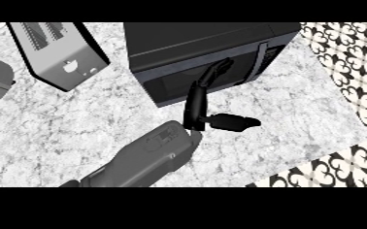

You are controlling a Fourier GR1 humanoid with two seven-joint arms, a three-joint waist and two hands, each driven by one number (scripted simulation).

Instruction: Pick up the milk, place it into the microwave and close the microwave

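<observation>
We look steeply down on a white-and-grey marbled stone tabletop (86, 121) whose mottled surface fills most of the view. At the upper middle sits a dark boxy microwave (208, 48), matte black on top, with a smooth dark glass door (190, 80) and a slim vertical control strip at its right end; the door lies flush with the front of the box, so it reads as closed. A single grey forearm (140, 162), blocky and metallic-looking with a darker panel near the wrist, comes up from the lower edge left of centre. Which arm it is we judge from its reach: we take it for the left one. It ends in a glossy black left hand (197, 109) whose slender fingers (215, 73) stretch straight up against the door glass, released rather than clenched, while the thumb (233, 122) sticks out sideways to the right above the stone. Nothing is held in that hand. The milk shows nowhere on the tabletop or in the hand; whether it stands behind the closed door we cannot tell. At the upper left a brushed silver toaster (61, 53) with a slotted top and dark edges lies at a slant, well apart from the microwave, and a rounded grey object (4, 80) is cut off by the left edge. Along the right side and the lower right corner runs a black-and-cream patterned tile floor (337, 53), beyond the edge of the stone.
</observation>
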